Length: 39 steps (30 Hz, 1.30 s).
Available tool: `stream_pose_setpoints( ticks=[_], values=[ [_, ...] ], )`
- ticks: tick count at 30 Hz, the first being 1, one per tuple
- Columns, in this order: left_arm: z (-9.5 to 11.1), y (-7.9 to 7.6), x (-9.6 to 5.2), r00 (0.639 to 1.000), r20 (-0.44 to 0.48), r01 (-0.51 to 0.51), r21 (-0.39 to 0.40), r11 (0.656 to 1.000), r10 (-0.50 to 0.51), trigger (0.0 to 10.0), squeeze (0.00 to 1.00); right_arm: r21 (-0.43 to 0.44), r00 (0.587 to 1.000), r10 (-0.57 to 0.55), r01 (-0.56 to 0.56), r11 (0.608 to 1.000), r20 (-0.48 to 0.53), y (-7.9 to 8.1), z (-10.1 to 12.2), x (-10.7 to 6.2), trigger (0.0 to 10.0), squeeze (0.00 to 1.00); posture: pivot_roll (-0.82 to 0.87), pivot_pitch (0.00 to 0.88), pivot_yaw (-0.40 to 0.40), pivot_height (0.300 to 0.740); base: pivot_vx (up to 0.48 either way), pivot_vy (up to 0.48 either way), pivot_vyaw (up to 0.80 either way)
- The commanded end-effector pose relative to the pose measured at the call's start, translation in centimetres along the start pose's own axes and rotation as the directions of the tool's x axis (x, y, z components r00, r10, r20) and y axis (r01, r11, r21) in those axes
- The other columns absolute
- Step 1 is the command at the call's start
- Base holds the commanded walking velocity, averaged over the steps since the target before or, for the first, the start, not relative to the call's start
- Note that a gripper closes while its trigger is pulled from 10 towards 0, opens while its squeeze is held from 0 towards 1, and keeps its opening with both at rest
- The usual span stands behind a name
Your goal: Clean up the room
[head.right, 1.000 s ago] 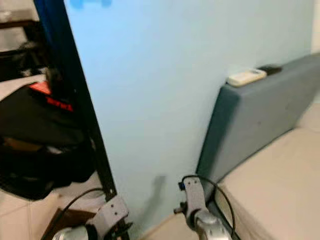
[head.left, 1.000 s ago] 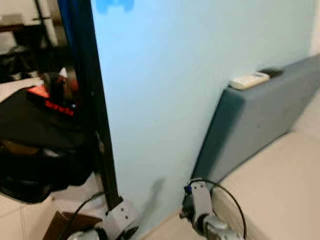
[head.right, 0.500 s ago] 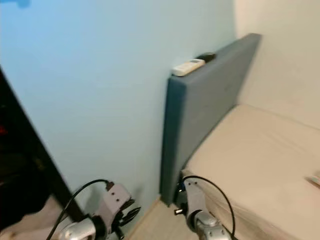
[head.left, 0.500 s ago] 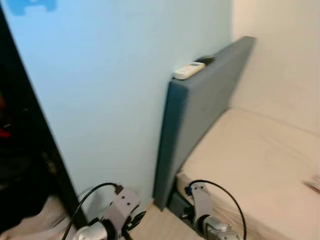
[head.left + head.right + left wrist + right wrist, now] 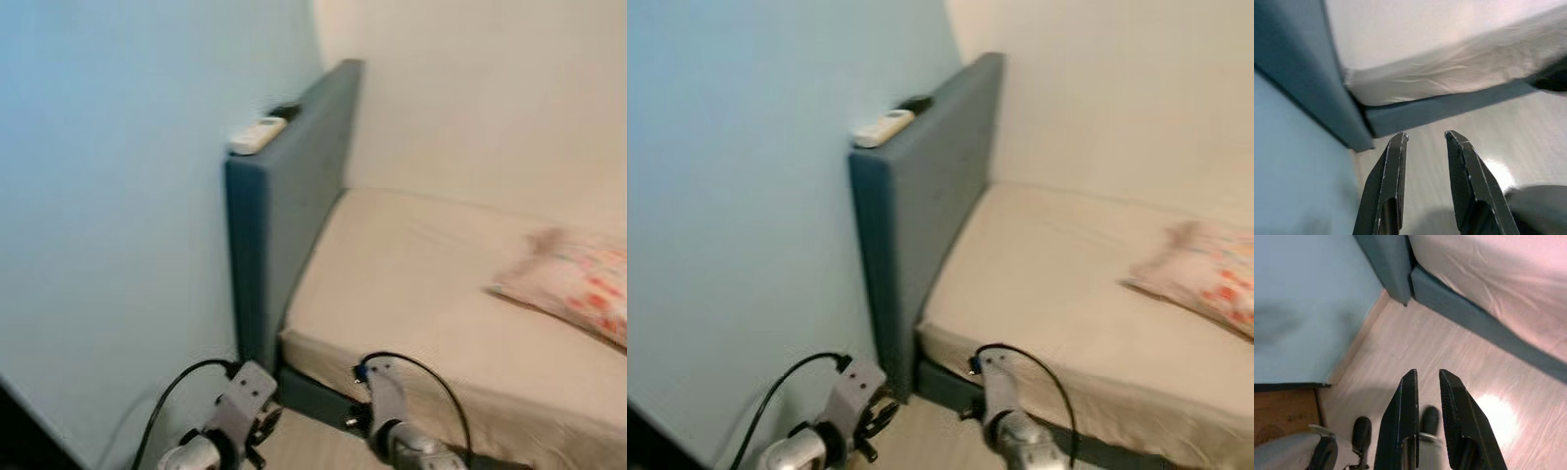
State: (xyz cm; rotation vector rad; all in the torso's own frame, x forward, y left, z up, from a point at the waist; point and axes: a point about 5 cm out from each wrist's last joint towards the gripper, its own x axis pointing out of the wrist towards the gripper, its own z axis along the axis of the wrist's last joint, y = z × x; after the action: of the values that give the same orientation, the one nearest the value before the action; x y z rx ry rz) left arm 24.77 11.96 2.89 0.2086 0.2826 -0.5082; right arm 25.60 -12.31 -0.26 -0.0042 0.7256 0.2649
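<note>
We face a low bed with a bare cream mattress (image 5: 441, 284) that fills the scene from the centre out toward four o'clock, its dark grey-blue base rail (image 5: 1484, 325) running along the pale wood-plank floor (image 5: 1415, 347) below it. At the mattress's head stands a tall grey-blue upholstered headboard (image 5: 284, 215), set against the light blue wall (image 5: 108, 196) that takes up everything from eight to eleven o'clock; a cream wall (image 5: 470, 98) closes the room from twelve to two. On the headboard's flat top, near eleven o'clock, lies a white oblong remote control (image 5: 258, 134), and just beyond it, touching or nearly so, a small dark object (image 5: 286, 111) too blurred to identify. A pale pillow with a pink and orange floral print (image 5: 578, 284) rests on the mattress at three o'clock, tilted a little. Both our arms hang low at six o'clock. Our left gripper (image 5: 1425, 139) points at the floor beside the corner where headboard and base rail meet, its two black fingers (image 5: 1393, 166) standing apart with nothing between them. Our right gripper (image 5: 1426, 379) hangs over the floorboards short of the bed's base rail, its fingers (image 5: 1408, 401) parted by a narrow gap and holding nothing; a brown cardboard edge (image 5: 1283, 413) shows beside the wall's foot in the right wrist view.
</note>
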Motion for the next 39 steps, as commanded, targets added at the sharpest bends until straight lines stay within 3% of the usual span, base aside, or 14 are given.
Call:
stream_pose_setpoints(
  ticks=[1,9,16,22,25,28,29,30,34,35,39],
  values=[
    [-0.4,0.0,0.1,0.999,-0.023,-0.032,-0.007,0.999,0.032,10.0,0.0,-0.002,1.0,-0.013,0.013,1.0,0.003,-0.3,0.0,0.0,10.0,0.0,0.0,0.074,-0.018,0.74,0.0,0.0,-0.8],
    [-0.3,-0.4,0.6,0.999,-0.039,-0.025,0.024,0.999,0.026,10.0,0.0,-0.001,0.999,-0.027,0.027,1.0,0.025,-0.6,0.2,-0.1,10.0,0.0,0.0,0.074,-0.016,0.74,0.0,0.0,-0.8],
    [-0.7,-0.1,1.0,0.992,-0.061,-0.109,-0.012,0.994,0.108,10.0,0.0,-0.014,0.999,-0.02,0.02,1.0,0.039,-0.4,0.4,0.0,10.0,0.0,0.0,0.073,-0.013,0.74,0.0,0.0,-0.8],
    [-1.4,0.8,1.0,0.972,-0.105,-0.215,-0.052,0.975,0.209,10.0,0.0,-0.022,0.981,-0.047,0.052,0.998,0.186,-0.6,2.1,-0.2,10.0,0.0,0.0,0.071,-0.011,0.74,0.0,0.0,-0.8],
    [-1.7,1.5,0.9,0.954,-0.126,-0.282,-0.07,0.957,0.272,10.0,0.0,-0.097,0.966,-0.042,0.069,0.993,0.253,-0.6,3.0,-0.4,10.0,0.0,-0.01,0.068,-0.013,0.74,0.0,0.0,-0.8],
    [-1.6,3.3,0.6,0.888,-0.118,-0.46,-0.204,0.864,0.445,10.0,0.0,-0.078,0.948,-0.034,0.062,0.995,0.316,-0.6,3.8,-0.6,10.0,0.0,-0.01,0.063,-0.016,0.74,0.0,0.0,0.0],
    [-1.6,3.3,0.6,0.888,-0.118,-0.46,-0.204,0.864,0.445,10.0,0.0,-0.078,0.948,-0.034,0.062,0.995,0.316,-0.6,3.8,-0.6,10.0,0.0,-0.01,0.063,-0.016,0.74,0.0,0.0,0.0],
    [-1.5,3.6,0.6,0.875,-0.119,-0.483,-0.252,0.838,0.469,10.0,0.0,-0.082,0.942,-0.037,0.068,0.994,0.335,-0.7,4.1,-0.6,10.0,0.0,-0.01,0.065,-0.016,0.74,0.0,0.0,0.0],
    [-1.2,3.2,0.7,0.901,-0.091,-0.435,-0.225,0.872,0.425,10.0,0.0,-0.094,0.934,-0.039,0.077,0.993,0.354,-0.9,4.4,-0.6,10.0,0.0,0.0,0.064,-0.018,0.74,0.0,0.0,0.0],
    [-0.9,2.7,0.9,0.924,-0.068,-0.381,-0.146,0.913,0.375,10.0,0.0,-0.092,0.93,-0.037,0.075,0.993,0.366,-1.0,4.5,-0.7,10.0,0.0,0.0,0.064,-0.016,0.74,0.0,0.0,0.0],
    [-0.7,2.5,0.9,0.939,-0.051,-0.344,-0.11,0.932,0.341,10.0,0.0,-0.104,0.929,-0.027,0.07,0.992,0.369,-1.0,4.5,-0.6,10.0,0.0,0.0,0.064,-0.013,0.74,0.0,0.0,0.0]
  ],
)
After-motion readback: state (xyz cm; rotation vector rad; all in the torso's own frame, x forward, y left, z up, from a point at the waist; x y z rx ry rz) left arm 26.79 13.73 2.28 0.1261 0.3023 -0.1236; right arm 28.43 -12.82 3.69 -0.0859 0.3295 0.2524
